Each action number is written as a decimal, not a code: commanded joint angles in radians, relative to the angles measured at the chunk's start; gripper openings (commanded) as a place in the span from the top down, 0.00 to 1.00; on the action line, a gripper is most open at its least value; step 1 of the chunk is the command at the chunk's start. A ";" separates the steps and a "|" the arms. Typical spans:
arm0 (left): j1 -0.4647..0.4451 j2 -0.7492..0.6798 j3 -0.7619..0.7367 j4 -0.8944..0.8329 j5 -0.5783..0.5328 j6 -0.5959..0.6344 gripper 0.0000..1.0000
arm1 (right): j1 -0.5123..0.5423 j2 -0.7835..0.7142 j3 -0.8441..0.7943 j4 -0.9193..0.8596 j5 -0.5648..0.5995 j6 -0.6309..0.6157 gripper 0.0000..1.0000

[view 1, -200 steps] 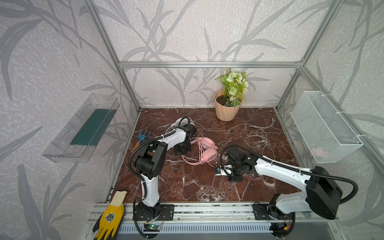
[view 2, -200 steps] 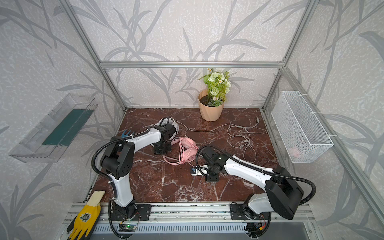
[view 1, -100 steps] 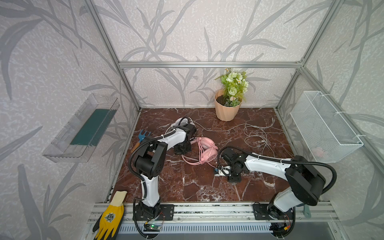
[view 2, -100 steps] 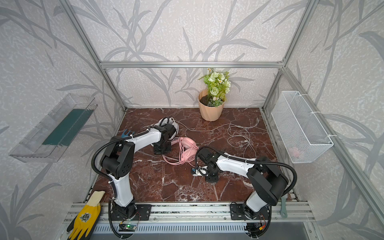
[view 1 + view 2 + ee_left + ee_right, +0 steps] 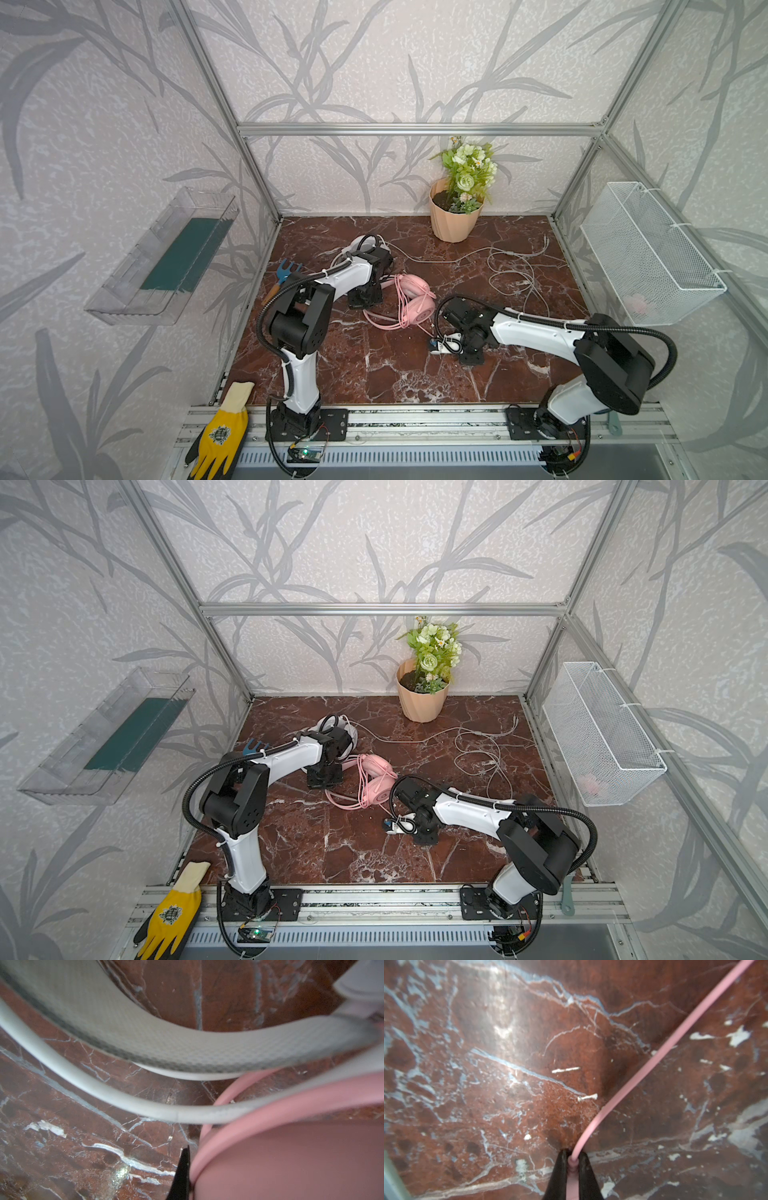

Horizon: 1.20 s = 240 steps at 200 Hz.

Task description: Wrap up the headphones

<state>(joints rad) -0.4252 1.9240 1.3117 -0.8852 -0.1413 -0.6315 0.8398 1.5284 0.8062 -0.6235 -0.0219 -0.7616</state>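
Containers first. The white wire basket [image 5: 665, 249] on the right wall has one small pink thing [image 5: 636, 303] in its near end, but it's too blurry to name. The clear tray [image 5: 124, 291] on the left wall holds a flat dark green sheet [image 5: 183, 257]. The peach pot [image 5: 451, 226] at the worktop's [image 5: 395, 374] back edge, right of middle, has soil and green-white flowers [image 5: 467, 170] in it.

The pink headphones [image 5: 415, 297] lie about mid-worktop with loops of pink cable [image 5: 654, 1064] over and beside them. The right gripper [image 5: 572, 1155], just in front of them, is pinched tight on that cable.

The white headphones [image 5: 357, 245] sit toward the back left, half hidden by the left arm [image 5: 345, 274]. Their white cable [image 5: 511, 270] trails loose toward the back right corner.

The left gripper [image 5: 184, 1167] is closed, tip right against the pink headband. I honestly can't tell if it's actually pinching it.
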 commanded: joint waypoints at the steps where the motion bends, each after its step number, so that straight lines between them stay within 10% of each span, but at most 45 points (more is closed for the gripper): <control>1: 0.007 -0.032 0.012 -0.025 -0.040 0.001 1.00 | 0.032 -0.055 -0.008 -0.023 0.032 -0.061 1.00; 120: -0.009 -0.077 0.017 -0.016 -0.033 0.059 1.00 | 0.137 -0.210 0.156 -0.048 0.128 -0.496 1.00; 240: -0.024 -0.075 0.046 -0.009 -0.005 0.141 1.00 | 0.170 -0.012 0.373 0.116 0.036 -0.804 1.00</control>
<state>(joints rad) -0.4435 1.8877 1.3270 -0.8864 -0.1440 -0.5240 1.0027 1.4677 1.1187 -0.5163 0.0723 -1.3369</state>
